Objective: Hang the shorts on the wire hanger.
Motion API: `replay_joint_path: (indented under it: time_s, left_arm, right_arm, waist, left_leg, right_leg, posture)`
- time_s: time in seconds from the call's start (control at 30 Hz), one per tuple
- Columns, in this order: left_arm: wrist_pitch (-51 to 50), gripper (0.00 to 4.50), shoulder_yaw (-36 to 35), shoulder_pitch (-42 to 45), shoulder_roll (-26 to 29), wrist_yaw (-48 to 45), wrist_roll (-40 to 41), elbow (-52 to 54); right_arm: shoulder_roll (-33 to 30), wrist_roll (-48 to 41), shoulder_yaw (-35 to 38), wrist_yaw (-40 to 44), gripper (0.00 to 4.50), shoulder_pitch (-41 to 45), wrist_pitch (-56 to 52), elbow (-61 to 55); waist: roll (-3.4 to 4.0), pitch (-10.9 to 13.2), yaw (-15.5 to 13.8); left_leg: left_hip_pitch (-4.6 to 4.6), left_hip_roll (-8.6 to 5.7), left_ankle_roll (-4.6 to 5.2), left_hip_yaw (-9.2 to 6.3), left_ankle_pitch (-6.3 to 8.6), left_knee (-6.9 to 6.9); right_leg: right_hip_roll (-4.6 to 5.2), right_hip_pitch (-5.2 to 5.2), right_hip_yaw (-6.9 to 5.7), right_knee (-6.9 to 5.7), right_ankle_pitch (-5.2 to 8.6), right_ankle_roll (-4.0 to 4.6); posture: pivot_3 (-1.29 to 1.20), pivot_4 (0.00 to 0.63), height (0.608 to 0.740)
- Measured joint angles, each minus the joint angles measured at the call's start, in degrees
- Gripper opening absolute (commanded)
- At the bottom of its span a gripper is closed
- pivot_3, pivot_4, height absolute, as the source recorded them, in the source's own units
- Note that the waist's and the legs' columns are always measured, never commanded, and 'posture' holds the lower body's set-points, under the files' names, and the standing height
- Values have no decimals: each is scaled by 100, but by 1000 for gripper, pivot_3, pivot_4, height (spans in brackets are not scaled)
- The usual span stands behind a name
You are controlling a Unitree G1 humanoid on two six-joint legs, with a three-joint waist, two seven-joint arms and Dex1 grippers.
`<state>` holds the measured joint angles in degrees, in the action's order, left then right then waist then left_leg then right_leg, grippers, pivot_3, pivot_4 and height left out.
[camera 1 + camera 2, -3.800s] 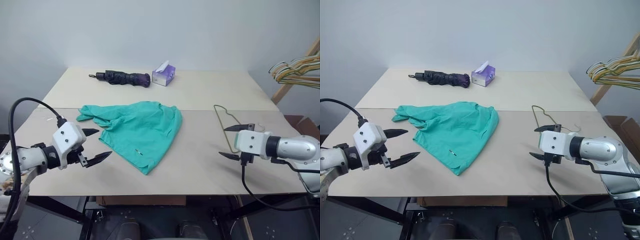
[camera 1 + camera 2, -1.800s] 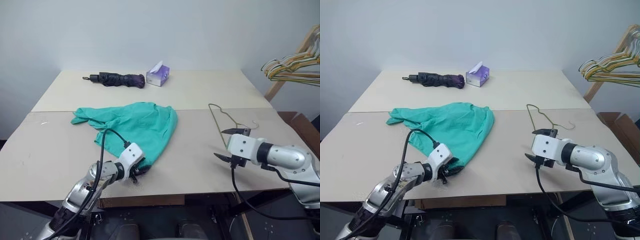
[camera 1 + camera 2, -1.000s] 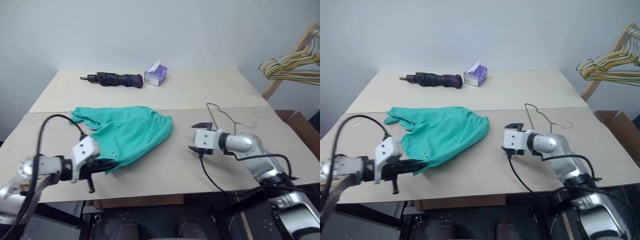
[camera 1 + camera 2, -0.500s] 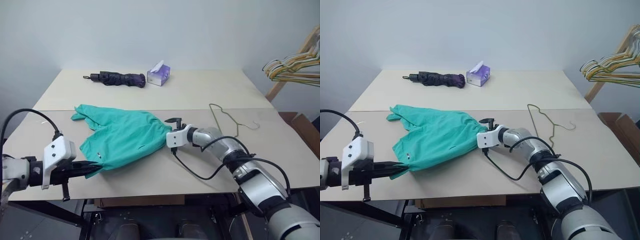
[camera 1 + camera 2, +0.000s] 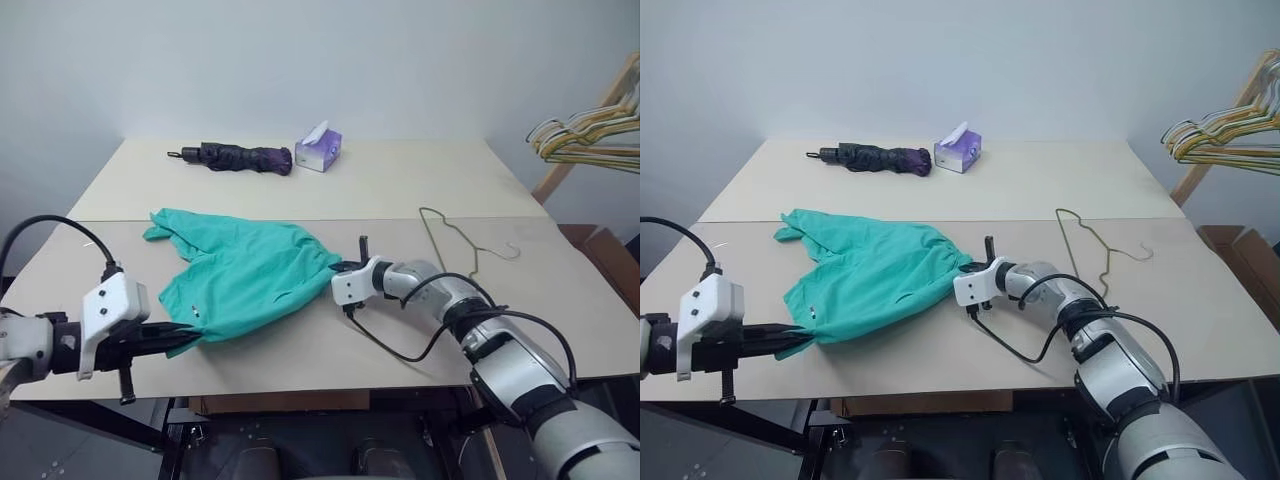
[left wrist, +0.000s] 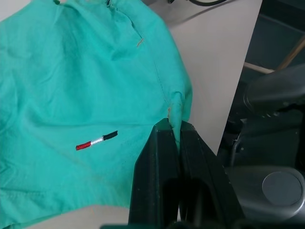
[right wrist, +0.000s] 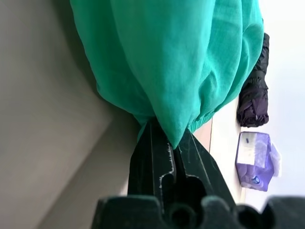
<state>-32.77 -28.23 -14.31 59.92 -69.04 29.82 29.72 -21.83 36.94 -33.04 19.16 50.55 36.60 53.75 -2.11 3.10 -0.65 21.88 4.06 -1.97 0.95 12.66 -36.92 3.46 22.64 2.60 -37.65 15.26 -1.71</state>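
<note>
The teal-green shorts (image 5: pixel 243 278) lie spread on the near half of the pale table (image 5: pixel 420 180), thin cloth creased in soft folds, with a small red, white and dark stitched tag (image 6: pixel 96 141) on the fabric. The left gripper (image 6: pixel 175 138) has its black fingers pinched together on the shorts' near-left edge; the nipped cloth bunches into a ridge between them. The right gripper (image 7: pixel 167 143) is clamped on the shorts' right edge, its fingertips buried under a gathered point of cloth. The wire hanger (image 5: pixel 462 243), a thin dull triangle with a small hook, lies flat on the table to the right, apart from the shorts. At the far side lie a folded dark purple umbrella (image 5: pixel 240 157) and a purple tissue box (image 5: pixel 319 150). A bunch of coloured hangers (image 5: pixel 588 140) is cut off at the right edge.
</note>
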Motion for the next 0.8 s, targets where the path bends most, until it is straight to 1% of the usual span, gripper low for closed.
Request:
replay_joint_path:
  time_s: [0.07,0.13,0.2,0.27,0.37,0.43,0.47,0.53,0.57,0.63,0.67,0.73,0.77,0.8]
  left_arm:
    - [6,0,27,17,24,57,-72,-48]
    - [15,0,76,22,28,103,-148,-67]
    - [19,0,119,18,36,91,-167,-73]
    - [30,0,131,-43,71,4,-161,-50]
    - [82,0,115,-211,182,-307,-142,-57]
    - [164,0,115,-191,280,-447,-140,-83]
    - [183,0,143,-107,334,-495,-141,-117]
    - [218,0,232,105,420,-540,-142,-185]
    - [246,0,340,264,458,-550,-151,-253]
    - [290,0,813,934,478,-478,-249,-518]
    - [329,0,1328,1714,384,-260,-481,-826]
    - [463,0,1883,2741,65,261,-958,-1271]
    - [540,0,2173,3555,-390,890,-1363,-1741]
    - [658,0,2389,4300,-833,1525,-1737,-2232]
  right_arm:
    - [-270,-12,13,248,15,-104,-11,-382]
    - [-715,-283,124,827,15,-439,-101,-1212]
    - [-1108,-739,283,1554,15,-862,-368,-2149]
    - [-1653,-1509,451,2499,15,-1434,-865,-3373]
    - [-2573,-2850,711,3930,15,-2195,-2015,-5213]
    - [-2886,-3568,901,4521,15,-2386,-2855,-6040]
    - [-2941,-3971,1003,4758,15,-2393,-3385,-6405]
    - [-2946,-4505,1146,5024,15,-2379,-4118,-6819]
    - [-2943,-4678,1156,5127,15,-2331,-4437,-6925]
    - [-2749,-4748,1122,5209,15,-1980,-5112,-6810]
    - [-2484,-4704,1090,5129,15,-1564,-5504,-6444]
    - [-2023,-4489,1101,4737,15,-963,-5924,-5881]
    - [-1674,-4214,1115,4205,15,-488,-6166,-5347]
    - [-1343,-3975,1148,3638,15,-42,-6349,-4786]
  waist:
    - [0,0,-19]
    - [0,0,-77]
    - [0,0,-90]
    - [1,1,-106]
    - [3,2,-134]
    - [3,1,-83]
    - [3,1,-52]
    - [3,0,-23]
    - [3,0,-18]
    - [3,0,-23]
    - [4,0,-28]
    - [5,0,-45]
    - [6,-2,-80]
    - [4,-3,-112]
  left_leg:
    - [4,0,0,0,0,0]
    - [10,0,0,-1,0,0]
    - [12,0,0,0,0,0]
    - [15,0,1,-1,0,0]
    - [12,2,1,0,0,-1]
    - [-14,11,1,5,0,-2]
    - [-33,14,1,7,0,-1]
    - [-51,16,0,7,1,3]
    - [-51,16,0,9,1,4]
    - [-47,16,-1,10,1,3]
    - [-52,16,0,10,1,2]
    - [-45,15,0,8,0,3]
    - [-39,12,0,8,0,2]
    - [-22,12,-3,3,-2,-2]
  right_leg:
    - [0,1,-1,1,0,0]
    - [1,3,-3,6,1,-1]
    - [1,6,-3,4,1,-1]
    - [1,7,-3,5,1,-2]
    - [1,7,-5,2,3,-1]
    - [-5,-11,-5,2,11,-7]
    - [-7,-26,-6,3,27,-21]
    - [-7,-41,-8,5,40,-25]
    - [-7,-41,-8,5,40,-26]
    - [-8,-37,-9,3,39,-26]
    - [-9,-42,-9,2,39,-27]
    - [-14,-37,-9,1,30,-18]
    - [-15,-32,-8,-4,10,13]
    - [-16,-18,-9,-7,4,15]
  posture:
    - [180,0,740]
    - [174,0,740]
    - [161,0,740]
    - [151,0,740]
    - [139,0,740]
    - [131,0,740]
    - [131,0,740]
    - [131,0,740]
    - [131,0,740]
    - [131,0,740]
    - [131,0,740]
    - [129,0,740]
    - [125,0,740]
    - [125,0,740]
